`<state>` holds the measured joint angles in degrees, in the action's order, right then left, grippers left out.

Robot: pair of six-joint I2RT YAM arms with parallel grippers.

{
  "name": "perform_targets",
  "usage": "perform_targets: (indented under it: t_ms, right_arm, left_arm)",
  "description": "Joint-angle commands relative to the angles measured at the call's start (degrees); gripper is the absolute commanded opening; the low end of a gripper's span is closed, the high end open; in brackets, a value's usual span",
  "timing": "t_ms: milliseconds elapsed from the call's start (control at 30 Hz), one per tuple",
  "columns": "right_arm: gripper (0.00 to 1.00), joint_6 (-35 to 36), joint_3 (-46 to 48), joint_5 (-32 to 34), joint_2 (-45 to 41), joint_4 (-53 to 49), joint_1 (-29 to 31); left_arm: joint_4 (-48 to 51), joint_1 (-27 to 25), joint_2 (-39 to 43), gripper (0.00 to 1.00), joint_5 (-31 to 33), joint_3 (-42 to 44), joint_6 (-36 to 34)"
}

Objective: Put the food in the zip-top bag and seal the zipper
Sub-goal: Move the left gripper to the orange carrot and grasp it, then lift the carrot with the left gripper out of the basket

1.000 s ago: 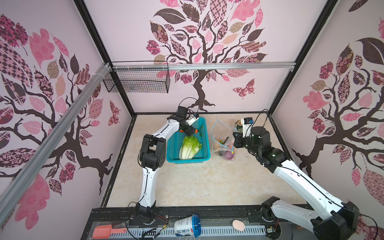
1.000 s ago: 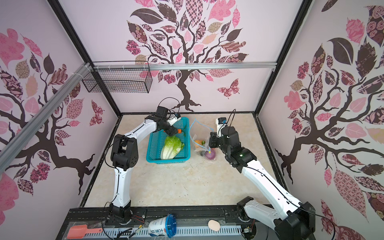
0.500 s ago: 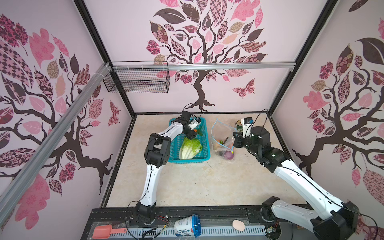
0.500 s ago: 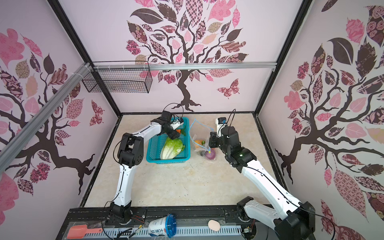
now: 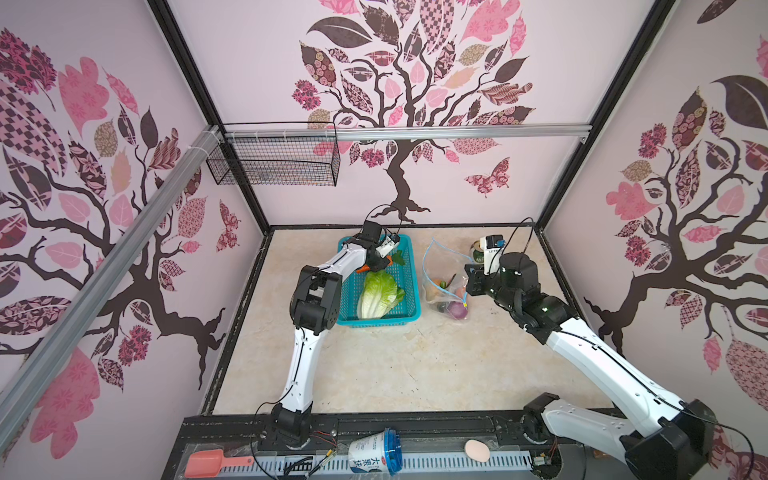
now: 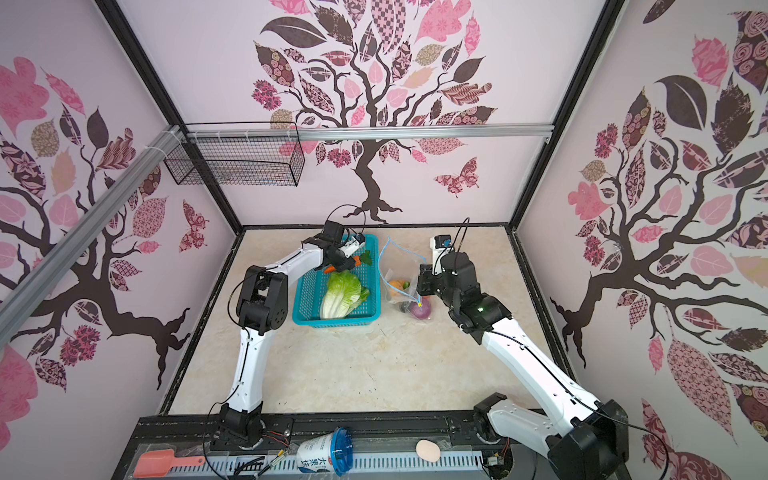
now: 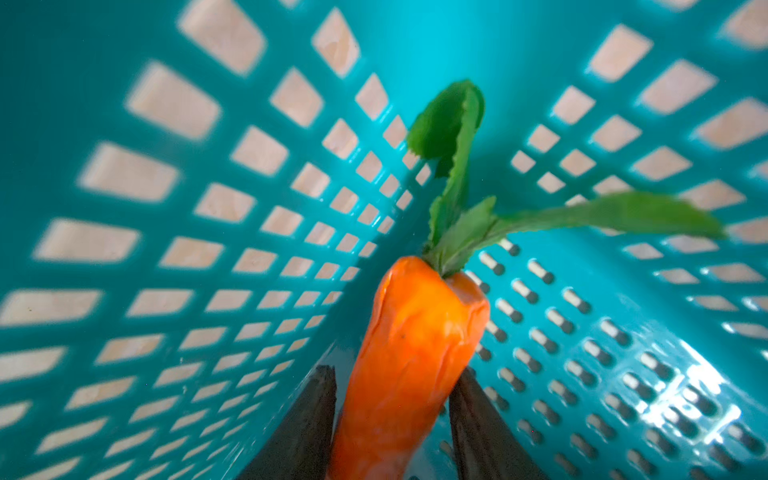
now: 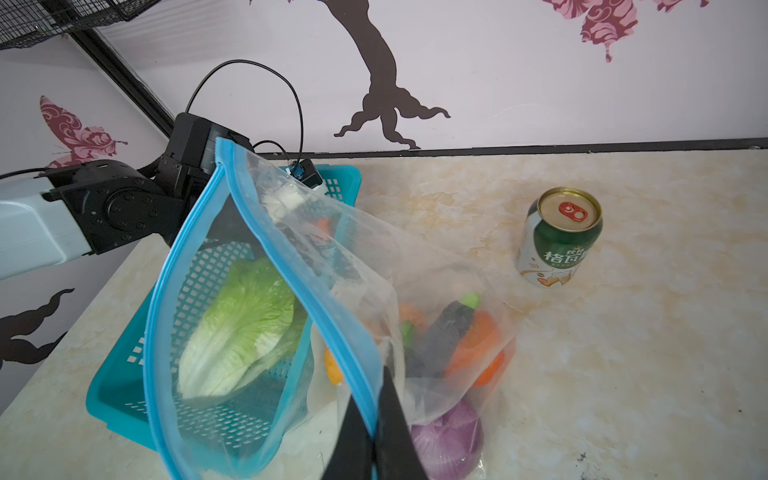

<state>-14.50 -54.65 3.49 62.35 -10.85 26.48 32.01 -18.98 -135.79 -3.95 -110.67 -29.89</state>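
1. The left gripper (image 7: pixel 395 372) is clamped on the orange toy carrot with green leaves (image 7: pixel 419 332). One dark finger (image 7: pixel 316 415) presses against each flank.
2. The frame edge of the left wrist view cuts off the carrot's narrow end and both finger bases.
3. The carrot is inside the teal perforated plastic basket (image 7: pixel 519 54), with its leaves pointing into a corner. It cannot be determined whether the carrot touches the basket floor.
4. In both top views, the left wrist covers the gripper and most of the carrot. Only the orange ends and the leaves are visible.
5. The large green-white napa cabbage (image 5: pixel 376 293) lies in the near half of the basket.
6. The right gripper (image 8: pixel 372 399) is pinched shut on the light blue zipper strip (image 8: pixel 276 257) of the clear floppy zip-top bag (image 8: pixel 345 257). The grip holds the bag mouth open beside the basket.
7. The small yellow slider (image 5: pixel 465 304) sits just beside the right gripper. It is not visible in the right wrist view.
8. The purple onion (image 8: pixel 449 440) lies at the bottom of the bag. The orange, dark and green pieces above it are blurred by the plastic and cannot be identified reliably.
9. The green-white drink can (image 8: pixel 559 237) stands upright on the beige marble tabletop (image 5: pixel 395 365). In a top view, the right wrist camera partly hides the can.
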Motion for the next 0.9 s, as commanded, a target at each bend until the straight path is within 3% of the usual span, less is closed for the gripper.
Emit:
perform_targets:
  t_ms: [0, 100, 300, 600, 867]
  right_arm:
    - [0.0, 0.19, -0.54, -0.42, -0.11, 0.82, -0.47]
    - [0.0, 0.01, -0.45, -0.59, -0.06, 1.18, -0.51]
    - [0.0, 0.0, -0.42, -0.61, -0.32, 1.23, -0.53]
    - [0.0, -0.51, 0.22, -0.54, -1.0, 1.79, -0.49]
    - [0.0, -4.36, 0.29, -2.07, 0.72, 4.38, -0.53]
  left_arm:
    - [-0.09, 0.35, 2.51, 0.36, -0.39, -0.95, 1.53]
    - [0.22, 0.35, 4.35, 0.2, -0.71, -0.95, 2.21]
    - [-1.45, 0.35, 11.21, 0.02, -2.81, 2.46, 4.44]
    - [-7.68, 0.35, 25.06, 0.0, -7.63, 10.72, 13.45]
    - [-22.96, -0.79, 41.4, 0.0, -17.67, 23.66, 34.7]
